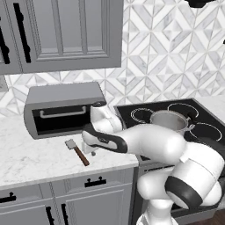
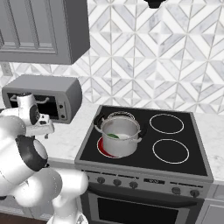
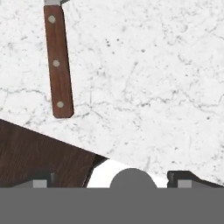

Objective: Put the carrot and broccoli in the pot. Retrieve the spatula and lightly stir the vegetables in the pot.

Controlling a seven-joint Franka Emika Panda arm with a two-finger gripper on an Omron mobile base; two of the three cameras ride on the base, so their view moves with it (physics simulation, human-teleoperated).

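Note:
The spatula (image 1: 77, 152) lies flat on the white marble counter in front of the toaster oven, grey blade to the back, brown handle toward the counter edge. In the hand view its riveted wooden handle (image 3: 58, 65) lies at the upper left. My gripper (image 3: 111, 179) hangs open above the counter's front edge, beside the handle's end and apart from it, with nothing between its fingertips (image 3: 41, 181). In the left base view my gripper (image 1: 92, 152) is just right of the spatula. The steel pot (image 2: 120, 131) stands on the stove's front-left burner with the green broccoli (image 2: 113, 136) inside. The carrot is hidden.
A grey toaster oven (image 1: 66, 110) stands at the back of the counter (image 1: 30, 160), with wall cabinets (image 1: 66, 35) above it. The black cooktop (image 2: 170, 144) lies to the right; the burner under the pot glows red (image 2: 103, 148). Dark wood floor (image 3: 35, 153) lies past the counter edge.

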